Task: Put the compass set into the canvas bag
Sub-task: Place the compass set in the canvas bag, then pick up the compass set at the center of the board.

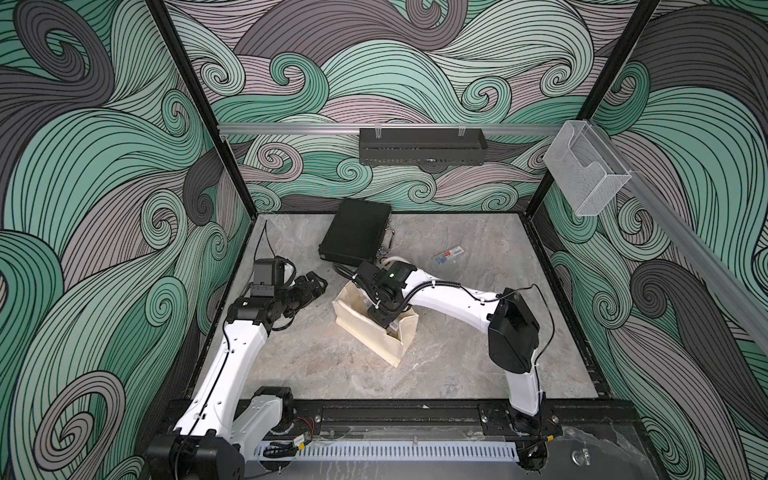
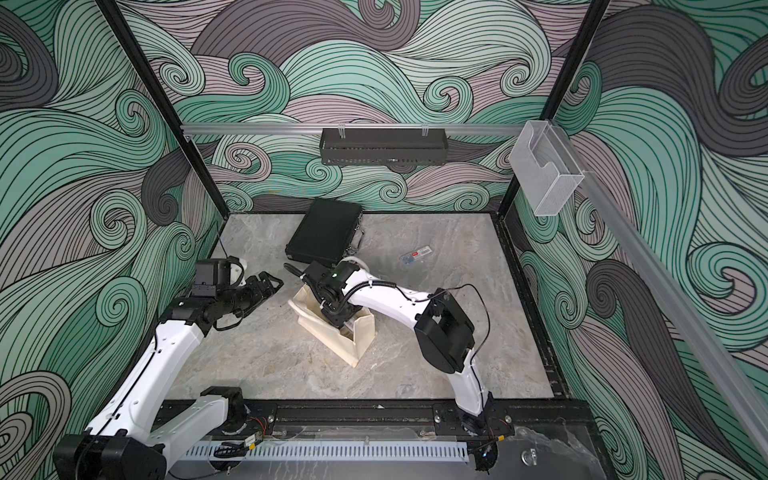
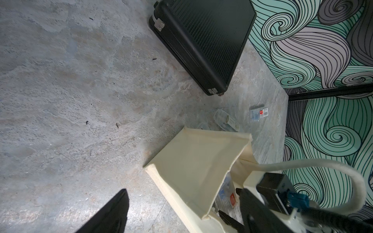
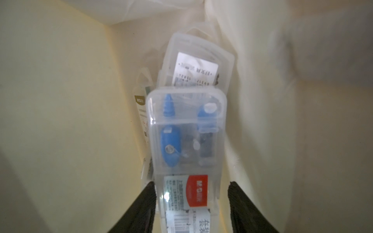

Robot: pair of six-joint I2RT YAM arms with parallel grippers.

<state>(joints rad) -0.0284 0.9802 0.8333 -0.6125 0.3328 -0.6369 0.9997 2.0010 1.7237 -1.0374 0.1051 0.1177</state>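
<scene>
The canvas bag stands open-mouthed in the middle of the table. My right gripper reaches down inside it. The compass set, a clear case with blue parts and a red label, lies in the bag between the open jaws; one finger is at its edge, the other stands apart. The case also shows through the bag mouth in the left wrist view. My left gripper hovers open and empty beside the bag's left end.
Other clear cases lie deeper in the bag. A black briefcase lies behind the bag. A small clear case and another one lie on the table beyond it. A black shelf hangs on the rear wall.
</scene>
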